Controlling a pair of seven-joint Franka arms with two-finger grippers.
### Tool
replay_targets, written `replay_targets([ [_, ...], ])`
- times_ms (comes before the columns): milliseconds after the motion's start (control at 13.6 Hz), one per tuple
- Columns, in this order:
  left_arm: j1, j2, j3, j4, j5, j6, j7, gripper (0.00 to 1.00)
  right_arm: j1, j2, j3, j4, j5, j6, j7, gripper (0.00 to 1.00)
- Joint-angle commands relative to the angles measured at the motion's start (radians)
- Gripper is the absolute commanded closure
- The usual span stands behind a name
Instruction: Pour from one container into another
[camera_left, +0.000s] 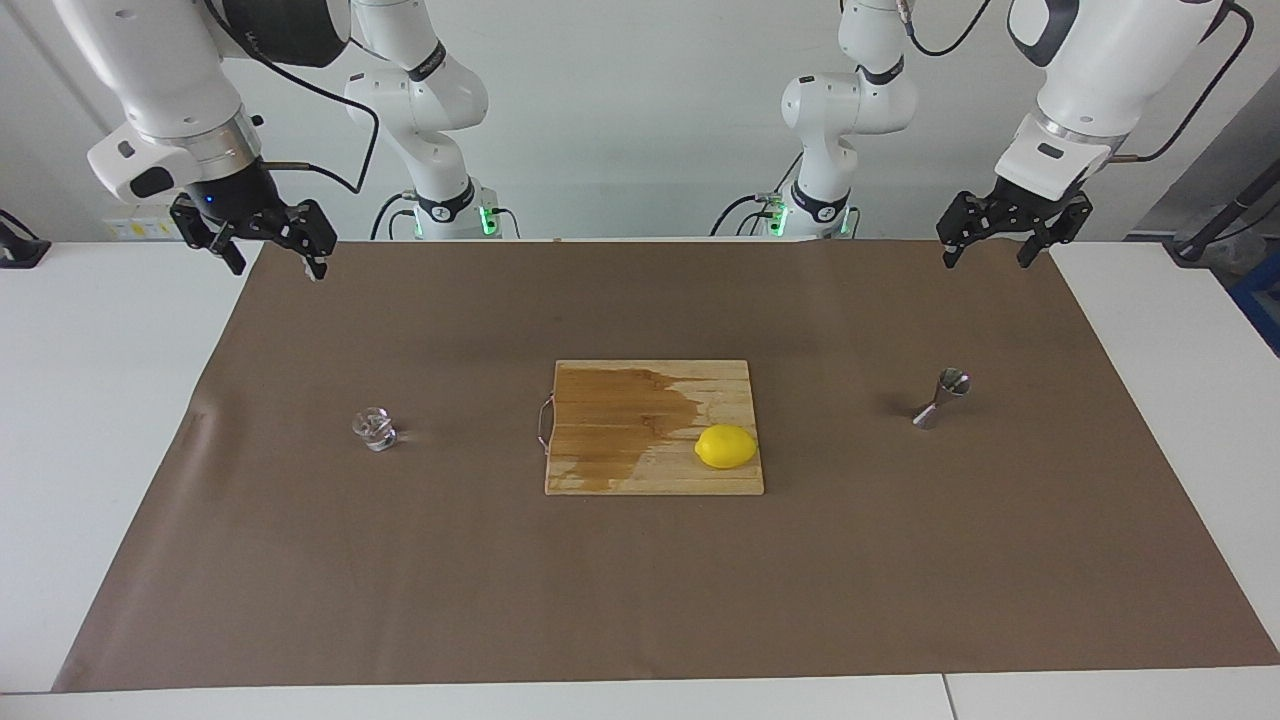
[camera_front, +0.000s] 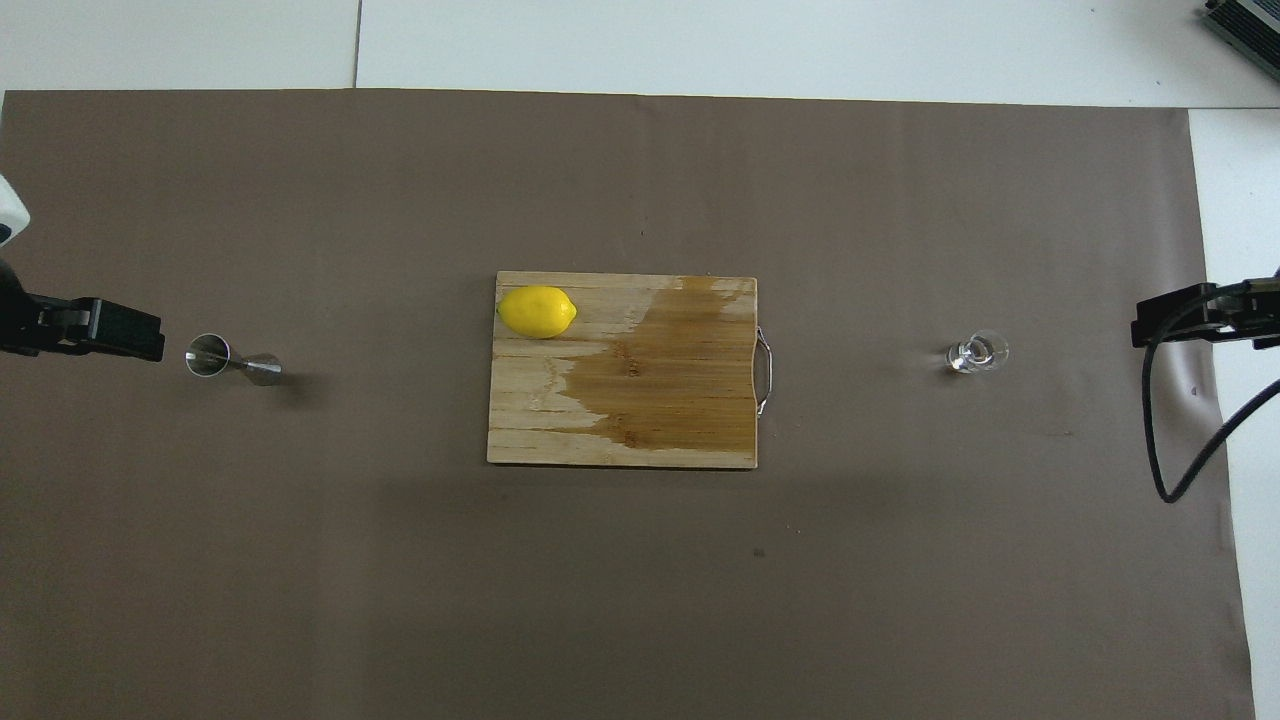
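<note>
A small clear glass cup (camera_left: 375, 428) stands upright on the brown mat (camera_left: 400, 600) toward the right arm's end of the worktop (camera_left: 80, 420), well apart from everything else. At the left arm's end stands the steel jigger (camera_left: 942, 398), also upright on the mat, one cone down and the other opening upward. Between the two, in the middle of the mat, lies a wooden cutting board (camera_left: 610, 470) with a thin metal handle on the edge that faces the cup. A dark wet stain spreads over much of the board. A lemon (camera_left: 726, 446) rests on the board at the corner farther from the robots and nearer the jigger — it sits just off the stain.

The right gripper (camera_left: 270, 250) hangs in the air over the mat, on the cup's side, jaws spread and holding nothing. The left gripper (camera_left: 988, 245) hangs likewise over the mat on the jigger's side — its jaws are spread too, and empty. Neither gripper touches anything.
</note>
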Motion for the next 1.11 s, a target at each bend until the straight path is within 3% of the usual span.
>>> replay_targets([
  [0, 0.010, -0.011, -0.006, -0.003, 0.008, -0.007, -0.006, 0.00, -0.002, 0.000, 0.000, 0.004, 0.007, 0.006, -0.022, 0.00],
  [1033, -0.008, -0.014, -0.007, -0.022, 0.006, 0.004, -0.001, 0.00, -0.012, -0.006, -0.001, 0.006, 0.007, -0.004, -0.057, 0.00],
])
